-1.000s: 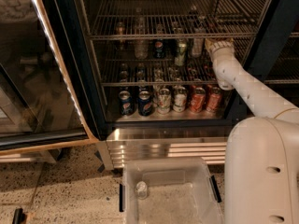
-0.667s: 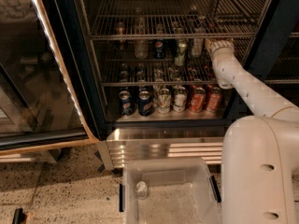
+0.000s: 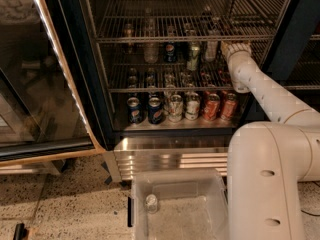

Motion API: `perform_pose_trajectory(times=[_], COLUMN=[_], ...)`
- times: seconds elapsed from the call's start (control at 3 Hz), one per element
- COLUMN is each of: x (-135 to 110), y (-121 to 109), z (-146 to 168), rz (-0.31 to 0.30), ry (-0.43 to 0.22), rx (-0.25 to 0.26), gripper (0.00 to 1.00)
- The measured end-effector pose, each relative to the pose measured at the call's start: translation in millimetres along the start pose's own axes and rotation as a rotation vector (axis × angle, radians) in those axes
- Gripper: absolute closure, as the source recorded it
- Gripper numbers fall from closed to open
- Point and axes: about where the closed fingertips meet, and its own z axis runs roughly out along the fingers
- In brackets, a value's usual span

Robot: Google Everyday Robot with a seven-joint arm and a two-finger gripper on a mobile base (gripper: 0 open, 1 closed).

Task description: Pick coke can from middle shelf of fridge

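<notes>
**Finding:** The white arm's two-finger gripper (image 3: 235,48) is inside the black-framed, glass-door fridge (image 3: 100,109), at the right end of the dark wire-grid middle shelf (image 3: 150,89). I cannot tell whether it is open or closed.

Red cans appear, in dim light, just below-left of the gripper; I cannot tell which shelf they stand on.

**Recommendation:** Rule out the orange-red cans (image 3: 212,106) on the shelf below. Approach level and close on the can's mid-body.

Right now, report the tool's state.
Tool: inside the fridge, right side; open or closed cannot be told.
</notes>
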Motion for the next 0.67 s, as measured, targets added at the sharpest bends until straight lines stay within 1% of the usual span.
perform_pose_trajectory(times=[0.67], x=[5.8], y=[-1.4], z=[10.5], rz=[-0.003], ry=[0.024], rx=[0.012], gripper=[0.40])
